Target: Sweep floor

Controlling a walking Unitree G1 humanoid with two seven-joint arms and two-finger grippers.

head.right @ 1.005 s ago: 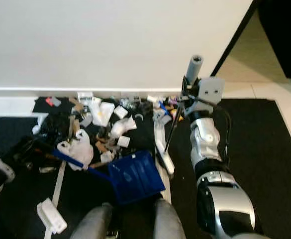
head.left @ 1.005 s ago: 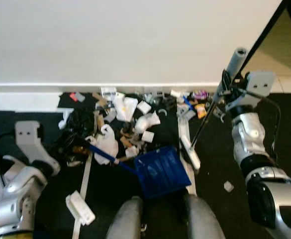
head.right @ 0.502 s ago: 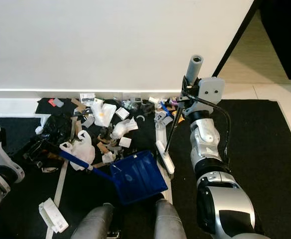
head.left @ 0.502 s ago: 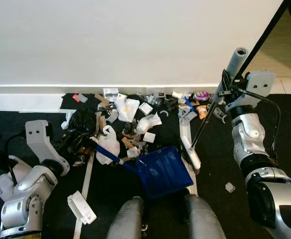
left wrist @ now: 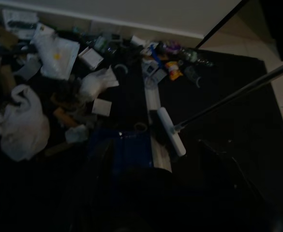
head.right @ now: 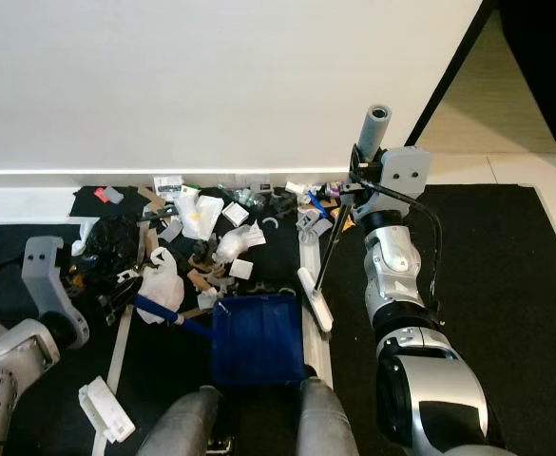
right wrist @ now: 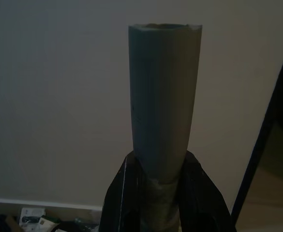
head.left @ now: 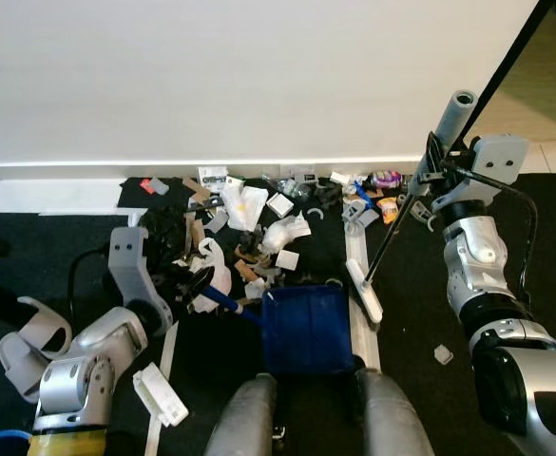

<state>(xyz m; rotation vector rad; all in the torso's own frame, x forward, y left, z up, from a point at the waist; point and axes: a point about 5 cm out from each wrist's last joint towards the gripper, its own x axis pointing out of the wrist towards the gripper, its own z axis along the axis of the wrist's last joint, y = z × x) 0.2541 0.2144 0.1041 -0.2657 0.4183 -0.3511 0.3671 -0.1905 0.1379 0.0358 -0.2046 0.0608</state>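
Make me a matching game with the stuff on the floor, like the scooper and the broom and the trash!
Things:
1. dustpan
2. broom head
3. white plastic bag
4. broom handle

Where or what:
A. gripped in the right pincer
B. blue, lying just ahead of the robot's feet
C. crumpled in the trash pile, beside the dustpan's handle
D. white, resting on the dark rug to the right of the dustpan

Pairs: 1-B, 2-D, 3-C, 4-A
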